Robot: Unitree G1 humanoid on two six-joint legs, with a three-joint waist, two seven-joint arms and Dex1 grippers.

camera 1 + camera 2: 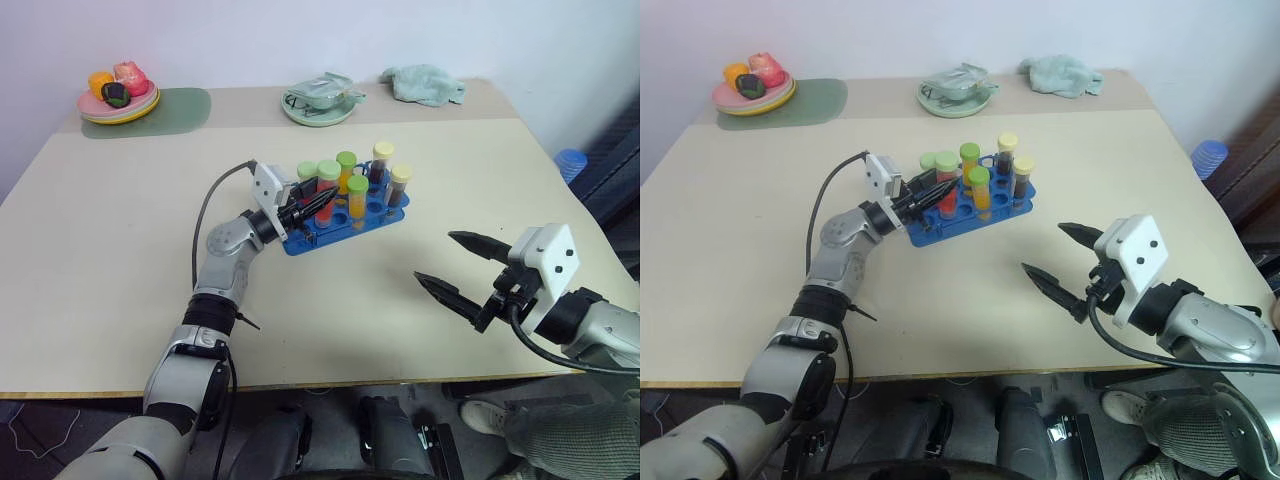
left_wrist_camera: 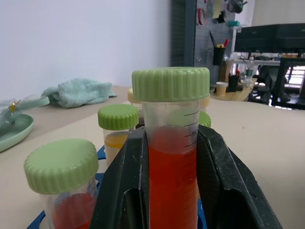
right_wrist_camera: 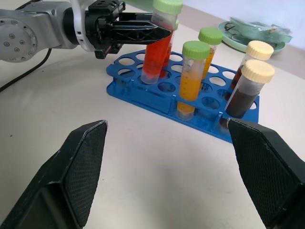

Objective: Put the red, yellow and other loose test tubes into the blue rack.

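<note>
The blue rack [image 1: 300,243] stands at the table's middle with several capped tubes upright in it. My left gripper [image 1: 322,204] is shut on a red test tube [image 3: 157,52] with a green cap, which stands upright with its lower end in a hole at the rack's left end. In the left wrist view the black fingers [image 2: 119,191] clamp this tube [image 2: 172,181] on both sides. A second red tube [image 2: 62,167] stands right beside it. Yellow tubes [image 3: 192,78] with green caps and dark tubes [image 3: 248,88] with cream caps fill other holes. My right gripper [image 1: 435,257] hovers open and empty to the right of the rack.
At the back left, a plate of toy fruit [image 1: 118,100] sits on a green mat [image 1: 175,110]. A green dish [image 1: 318,104] holding a packet and a teal cloth [image 1: 422,82] lie along the far edge. A blue object [image 1: 570,160] shows beyond the table's right side.
</note>
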